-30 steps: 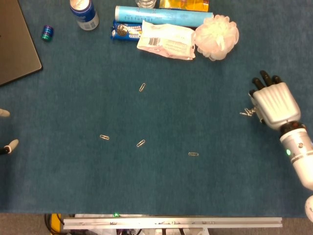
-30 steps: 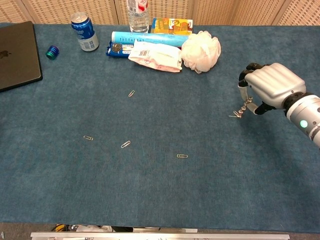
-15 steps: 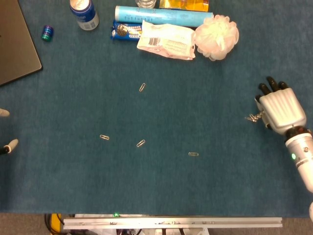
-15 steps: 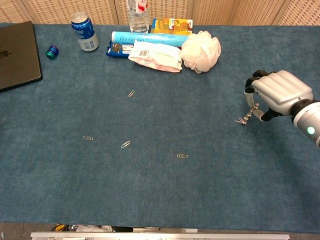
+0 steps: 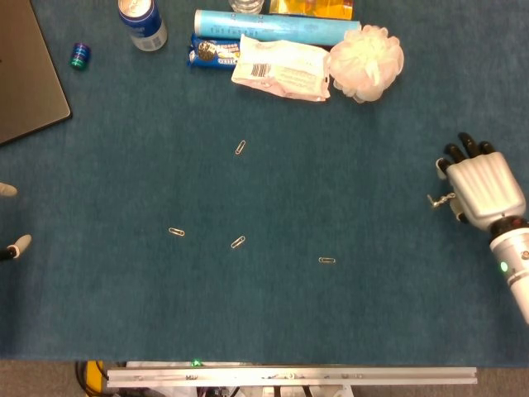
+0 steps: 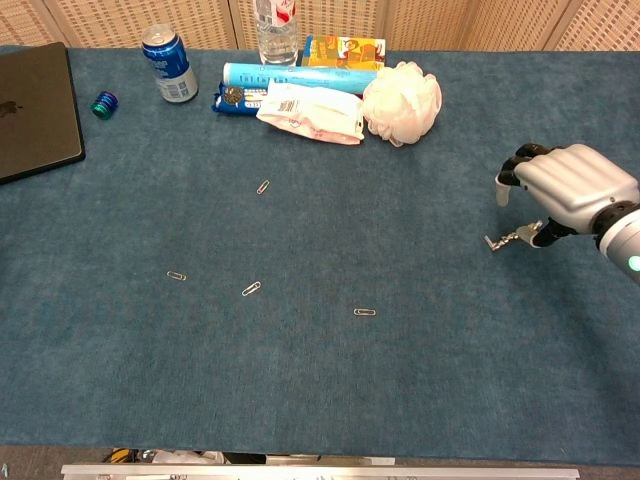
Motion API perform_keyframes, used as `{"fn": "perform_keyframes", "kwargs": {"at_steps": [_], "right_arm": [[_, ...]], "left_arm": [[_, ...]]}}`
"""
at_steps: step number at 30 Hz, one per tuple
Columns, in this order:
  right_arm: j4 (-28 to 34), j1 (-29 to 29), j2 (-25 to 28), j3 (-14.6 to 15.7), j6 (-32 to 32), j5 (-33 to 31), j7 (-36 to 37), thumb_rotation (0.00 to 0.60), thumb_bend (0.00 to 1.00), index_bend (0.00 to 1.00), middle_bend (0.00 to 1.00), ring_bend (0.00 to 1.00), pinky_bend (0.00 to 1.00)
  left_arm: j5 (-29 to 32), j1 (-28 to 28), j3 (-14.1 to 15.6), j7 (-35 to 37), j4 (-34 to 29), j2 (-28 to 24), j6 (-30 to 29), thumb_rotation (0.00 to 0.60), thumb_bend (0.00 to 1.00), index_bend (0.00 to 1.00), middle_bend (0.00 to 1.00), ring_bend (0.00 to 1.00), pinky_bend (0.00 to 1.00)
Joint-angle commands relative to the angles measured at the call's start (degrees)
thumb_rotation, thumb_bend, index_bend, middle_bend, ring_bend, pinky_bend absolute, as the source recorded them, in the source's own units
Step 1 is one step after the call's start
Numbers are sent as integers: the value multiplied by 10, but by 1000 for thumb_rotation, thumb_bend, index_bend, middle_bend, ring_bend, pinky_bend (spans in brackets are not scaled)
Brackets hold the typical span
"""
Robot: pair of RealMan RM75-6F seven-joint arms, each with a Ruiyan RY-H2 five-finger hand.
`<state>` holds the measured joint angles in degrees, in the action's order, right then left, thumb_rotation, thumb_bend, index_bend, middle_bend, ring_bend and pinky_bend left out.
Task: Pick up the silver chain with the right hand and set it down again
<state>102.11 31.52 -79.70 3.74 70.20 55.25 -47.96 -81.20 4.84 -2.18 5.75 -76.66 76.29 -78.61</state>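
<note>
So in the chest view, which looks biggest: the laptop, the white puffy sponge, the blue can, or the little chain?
Largest to smallest as they look in the chest view:
1. laptop, though the edge cuts it off
2. white puffy sponge
3. blue can
4. silver chain

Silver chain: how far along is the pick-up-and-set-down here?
The pick-up and set-down look done: the right hand has let go of the silver chain, and it lies on the table by the thumb. Only moving the hand away remains.
</note>
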Motion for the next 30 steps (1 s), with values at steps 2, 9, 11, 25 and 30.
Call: {"fn": "perform_keyframes", "kwargs": {"at_steps": [2,9,11,25,30], "right_arm": [[8,-6,8,-1,6,4,3,600,243,347,257,104,247],[38,-24,42,-6,33,14,16,600,235,334,257,104,247],[52,-33,59,-9,46,17,26,600,235,335,257,104,247],[125,-129,152,-10,151,60,120,600,234,334,257,104,247],[143,-158,164,-4,172,82,142,600,234,335,257,104,247]], "left_arm": [[0,0,0,-1,-1,-1,-1,600,110,344,208,217,482],[-4,2,-2,-4,-10,-6,-7,600,110,344,208,218,482],[-6,2,-3,-6,-14,-9,-11,600,110,344,208,218,482],[-24,15,-13,-19,-52,-29,-26,600,110,344,208,217,486],[-29,16,-16,-21,-65,-32,-38,600,110,344,213,220,496]]}}
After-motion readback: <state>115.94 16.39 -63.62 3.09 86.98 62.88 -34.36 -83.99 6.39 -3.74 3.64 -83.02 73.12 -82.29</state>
